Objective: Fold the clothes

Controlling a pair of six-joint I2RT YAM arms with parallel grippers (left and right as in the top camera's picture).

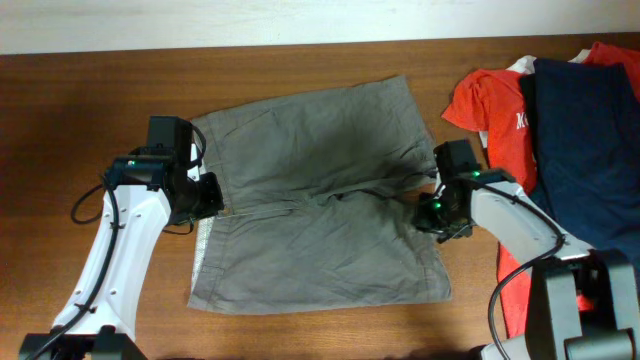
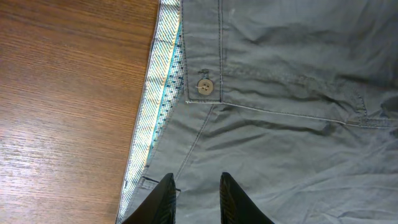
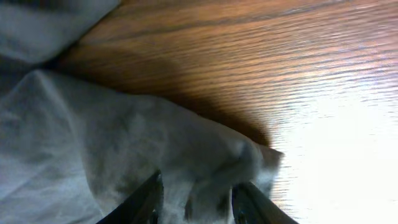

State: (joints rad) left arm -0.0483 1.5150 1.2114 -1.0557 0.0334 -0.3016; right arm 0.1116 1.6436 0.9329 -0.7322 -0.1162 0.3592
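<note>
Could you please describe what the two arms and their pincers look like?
Both the left arm and the right arm have white shells with black joint housings, small green lights and black cables. The left pincer and right pincer each end in two dark, tapered fingers.

1. Overhead: soft, even light; faint shadows fall on the wooden table [image 1: 320,335] beside the shorts [image 1: 320,220].
2. Left wrist: sharp, evenly lit, stitching crisp.
3. Right wrist: blurry; white glare on the wood at right, dark shadow under the fabric fold.

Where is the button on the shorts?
In the left wrist view, the button sits on the shorts, beside the striped lining, just ahead of the left gripper.
</note>
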